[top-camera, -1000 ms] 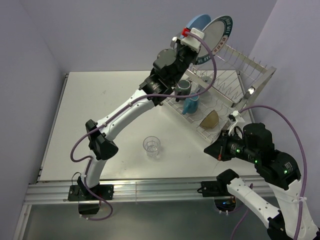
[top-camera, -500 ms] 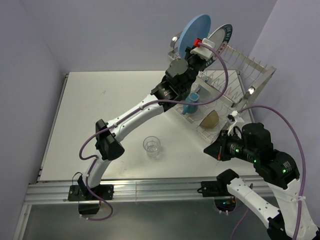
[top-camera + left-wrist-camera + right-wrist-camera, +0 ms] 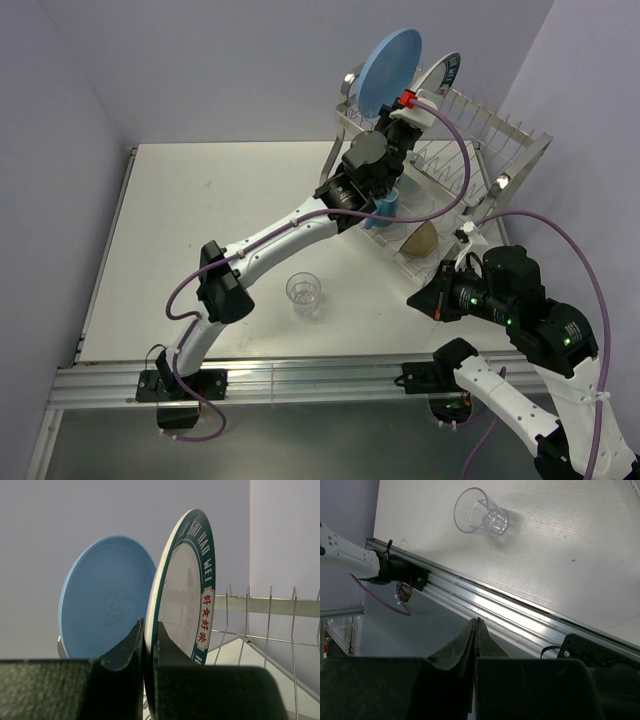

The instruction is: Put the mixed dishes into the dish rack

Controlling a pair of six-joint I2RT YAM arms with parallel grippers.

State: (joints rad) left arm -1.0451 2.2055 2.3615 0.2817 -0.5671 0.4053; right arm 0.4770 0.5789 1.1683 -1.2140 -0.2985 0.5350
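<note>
- Lavender walls box in a white table (image 3: 200, 220) in the top view. The dish rack (image 3: 505, 150) stands at the far right corner.
- From up here I count the light-blue plate (image 3: 392, 62) on edge at the rack's far end. A bowl (image 3: 421, 240) and a light-blue cup (image 3: 389, 205) sit in the lower tier.
- The left gripper (image 3: 414, 103) reaches up to the white plate (image 3: 444, 72), which stands on edge just beside the blue one.
- The clear glass (image 3: 304, 292) stands alone on the table, well apart from the rack, so I judge that one is left to load.
- My left arm covers part of the lower tier. I can't see the dark mug under it now.
- The right gripper (image 3: 412, 299) hangs low near the front edge, pointed toward the glass.
- Left wrist: the left gripper (image 3: 149, 630) has its jaws pinched on the white plate (image 3: 186, 590) at the lower rim. The light-blue plate (image 3: 107, 605) stands behind it.
- Both plates' bottoms are cut off by the fingers, so I can't tell whether the white plate sits between the prongs (image 3: 270, 612) yet.
- Right wrist: the right gripper (image 3: 475, 623) has its jaws pressed together on nothing. The clear glass (image 3: 481, 512) is upright on the table (image 3: 570, 560) ahead.
</note>
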